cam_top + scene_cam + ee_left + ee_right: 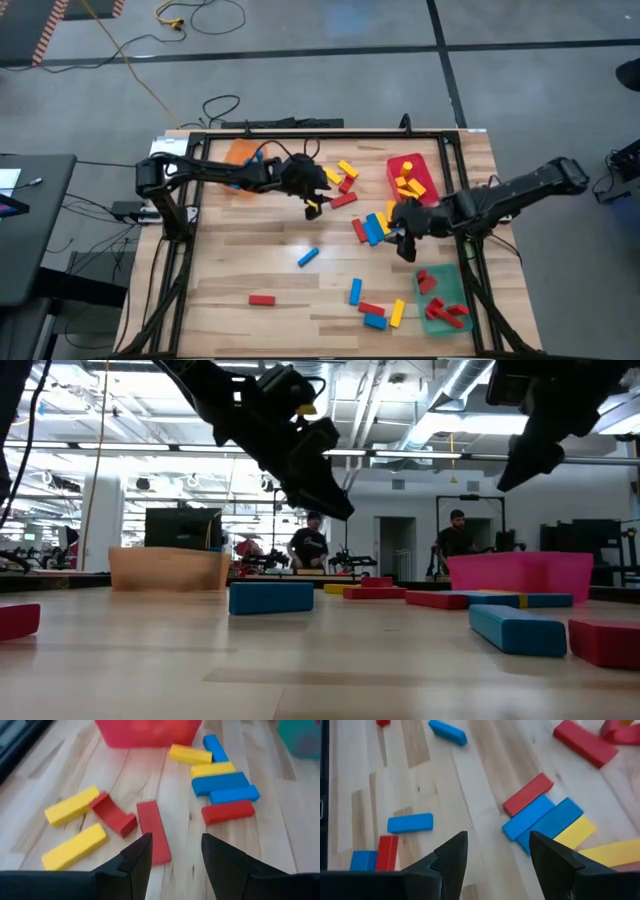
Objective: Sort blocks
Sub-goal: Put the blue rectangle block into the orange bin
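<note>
Left fingers (142, 865) spread empty over a red block (154, 836).

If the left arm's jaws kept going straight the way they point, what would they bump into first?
Probably the flat red block lying just ahead of the open left gripper, between its jaws. Depth is hard to judge; bare table lies beyond it, then the red tray.
</note>
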Robot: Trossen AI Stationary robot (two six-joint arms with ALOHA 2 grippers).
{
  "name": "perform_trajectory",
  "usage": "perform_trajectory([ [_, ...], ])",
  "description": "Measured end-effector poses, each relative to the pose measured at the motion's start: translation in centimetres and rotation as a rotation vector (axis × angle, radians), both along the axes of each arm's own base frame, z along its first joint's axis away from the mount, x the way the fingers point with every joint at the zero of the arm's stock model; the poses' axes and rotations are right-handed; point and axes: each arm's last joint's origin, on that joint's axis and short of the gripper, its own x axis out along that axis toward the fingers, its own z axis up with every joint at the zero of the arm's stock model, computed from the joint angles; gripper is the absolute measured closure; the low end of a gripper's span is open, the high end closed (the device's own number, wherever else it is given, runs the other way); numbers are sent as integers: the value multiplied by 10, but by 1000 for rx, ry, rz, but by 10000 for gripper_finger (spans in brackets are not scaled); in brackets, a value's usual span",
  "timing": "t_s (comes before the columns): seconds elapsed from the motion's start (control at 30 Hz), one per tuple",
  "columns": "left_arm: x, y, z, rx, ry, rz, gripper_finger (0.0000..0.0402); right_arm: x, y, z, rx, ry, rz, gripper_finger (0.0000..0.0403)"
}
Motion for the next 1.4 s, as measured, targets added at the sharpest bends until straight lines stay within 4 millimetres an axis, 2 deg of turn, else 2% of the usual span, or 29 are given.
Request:
perform_trajectory([
  [0.2, -16, -5, 13, 33, 74, -48, 236, 4, 16, -10, -2, 42, 15, 177],
  [0.43, -37, -26, 37, 11, 115, -85, 236, 13, 33, -19, -14, 28, 37, 177],
  [0.53, -43, -41, 43, -9, 137, -113, 236, 19, 40, -23, -11, 7, 58, 177],
  [0.73, -47, -82, 36, -64, 239, -170, 236, 27, 52, -34, -34, 7, 94, 177],
  [0.87, -49, -114, 33, 35, 262, -172, 236, 31, 57, -42, -42, 23, 105, 177],
  [1.03, -47, -142, 40, 144, 158, -146, 236, 36, 63, -49, -47, 22, 115, 177],
  [1.17, -45, -150, 44, 143, 102, -147, 236, 38, 68, -52, -56, 13, 145, 177],
  [1.4, -51, -151, 34, 7, 175, -64, 236, 31, 81, -51, -134, -33, 136, 177],
])
